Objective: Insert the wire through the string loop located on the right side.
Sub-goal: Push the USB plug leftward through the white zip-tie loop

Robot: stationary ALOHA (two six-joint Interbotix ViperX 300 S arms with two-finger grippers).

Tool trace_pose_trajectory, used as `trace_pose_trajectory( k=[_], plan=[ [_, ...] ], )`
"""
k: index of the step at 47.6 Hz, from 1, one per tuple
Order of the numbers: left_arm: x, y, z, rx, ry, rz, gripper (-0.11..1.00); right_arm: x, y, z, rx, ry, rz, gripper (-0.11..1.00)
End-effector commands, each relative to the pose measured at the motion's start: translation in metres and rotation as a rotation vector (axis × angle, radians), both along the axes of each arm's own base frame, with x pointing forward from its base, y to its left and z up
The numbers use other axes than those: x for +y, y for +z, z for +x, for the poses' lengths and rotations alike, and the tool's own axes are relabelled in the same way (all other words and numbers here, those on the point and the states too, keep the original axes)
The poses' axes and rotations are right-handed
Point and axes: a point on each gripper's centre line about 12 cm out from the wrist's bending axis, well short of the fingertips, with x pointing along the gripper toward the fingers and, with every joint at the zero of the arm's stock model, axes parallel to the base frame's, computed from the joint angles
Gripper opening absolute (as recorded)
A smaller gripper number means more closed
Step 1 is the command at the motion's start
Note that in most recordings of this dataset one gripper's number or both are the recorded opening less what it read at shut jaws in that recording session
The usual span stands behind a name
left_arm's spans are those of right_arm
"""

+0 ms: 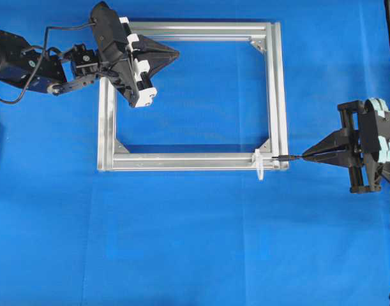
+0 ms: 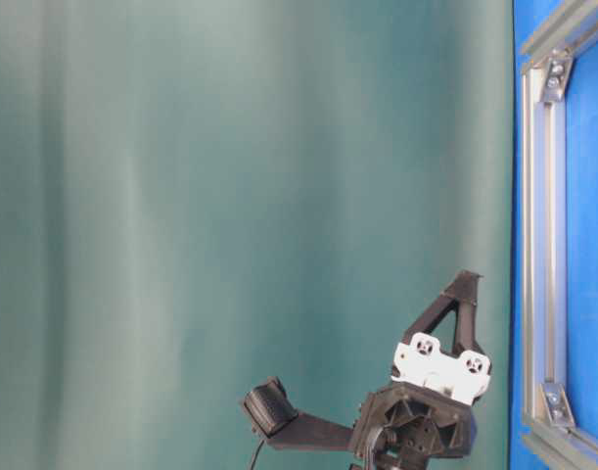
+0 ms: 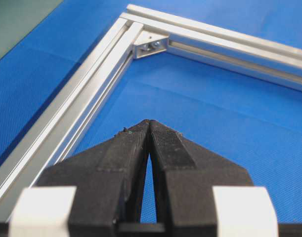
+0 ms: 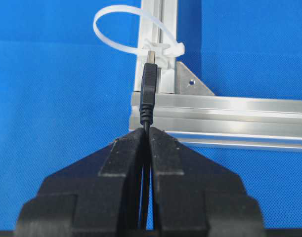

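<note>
Silver aluminium makes up the frame [image 1: 273, 89] I use as my reference on the blue cloth [image 1: 195, 242]. My right gripper [image 4: 147, 132] sits just outside the frame's lower right corner, jaws pressed together on the wire [image 4: 149, 94], pinching it right behind the plug. The plug tip reaches over the frame's bar, just short of the white tie block where the string loop [image 4: 122, 29] stands up from the frame, arching to one side. My left gripper [image 3: 149, 123] hangs over the frame's upper left corner, jaws pressed together, holding nothing.
</note>
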Motion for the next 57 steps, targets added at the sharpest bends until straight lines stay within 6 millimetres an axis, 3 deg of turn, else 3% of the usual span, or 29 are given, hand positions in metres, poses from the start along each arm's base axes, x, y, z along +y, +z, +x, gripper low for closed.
trace_pose_trajectory(
  k=[1,16,42,57],
  plan=[
    [0.001,0.015,0.001,-0.043,0.001,0.016,0.0,0.0,0.005,0.004,-0.021,-0.005,0.003,-0.04],
    [0.002,0.016,0.002,-0.046,0.001,0.017,0.0,0.001,0.004,0.012,-0.033,-0.011,0.006,-0.04],
    [0.001,0.015,0.001,-0.044,0.0,0.013,0.0,0.008,-0.002,0.076,-0.072,-0.014,-0.015,-0.04],
    [-0.001,0.017,0.003,-0.048,-0.006,0.016,0.0,0.009,-0.002,0.084,-0.075,-0.014,-0.017,-0.04]
  ],
)
